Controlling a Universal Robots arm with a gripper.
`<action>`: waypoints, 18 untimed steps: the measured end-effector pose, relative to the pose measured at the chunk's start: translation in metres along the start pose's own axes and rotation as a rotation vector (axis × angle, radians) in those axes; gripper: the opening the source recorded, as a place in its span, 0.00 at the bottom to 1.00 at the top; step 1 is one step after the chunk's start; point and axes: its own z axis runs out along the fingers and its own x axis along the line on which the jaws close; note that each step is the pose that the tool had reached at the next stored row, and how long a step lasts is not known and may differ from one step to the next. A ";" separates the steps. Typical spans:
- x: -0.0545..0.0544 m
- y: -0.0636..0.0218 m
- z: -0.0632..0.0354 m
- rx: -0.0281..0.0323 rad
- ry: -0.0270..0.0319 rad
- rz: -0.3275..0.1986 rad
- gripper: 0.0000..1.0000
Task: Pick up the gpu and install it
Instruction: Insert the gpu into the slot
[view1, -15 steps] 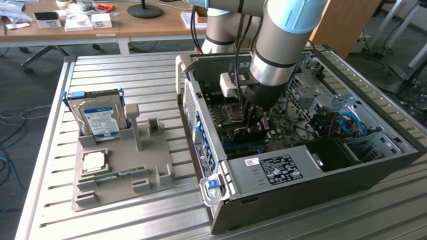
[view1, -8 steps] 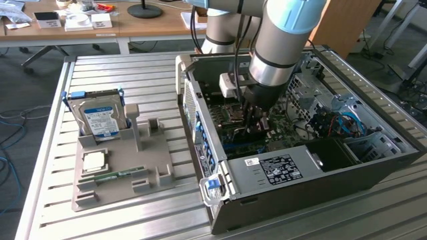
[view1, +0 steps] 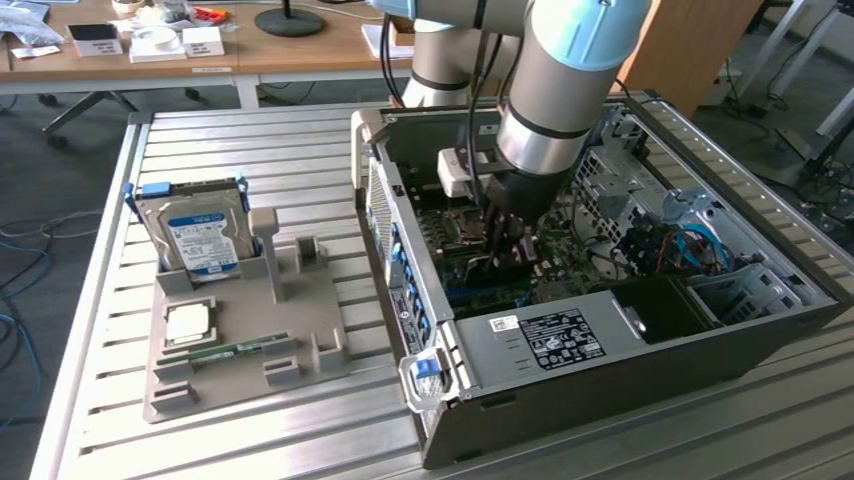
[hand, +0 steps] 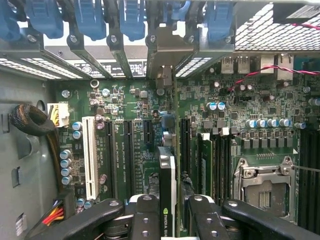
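My gripper (view1: 514, 240) reaches down inside the open computer case (view1: 587, 400), over the green motherboard (hand: 130, 110). It is shut on the gpu (hand: 167, 170), a thin dark card seen edge-on between the two black fingers (hand: 145, 220). The card stands upright along a long expansion slot. Its silvery end bracket (hand: 162, 65) meets the rear slot openings of the case. In the exterior view the gpu (view1: 518, 262) is a dark shape under the wrist, low against the board. Whether it sits fully in the slot I cannot tell.
Blue slot clips (hand: 90, 20) line the case's rear wall, and a white slot (hand: 90, 155) and the CPU socket (hand: 265, 190) flank the card. Outside, at the exterior view's left, a grey holder tray (view1: 320, 330) carries a hard drive (view1: 200, 235), a processor (view1: 187, 322) and a memory stick (view1: 247, 350).
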 end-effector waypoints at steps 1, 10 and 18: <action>0.000 0.0000 0.0000 -0.0001 0.0001 0.000 0.27; 0.000 0.0014 0.0016 -0.0004 0.0008 0.000 0.27; 0.000 0.0015 0.0017 -0.0002 0.0005 0.000 0.27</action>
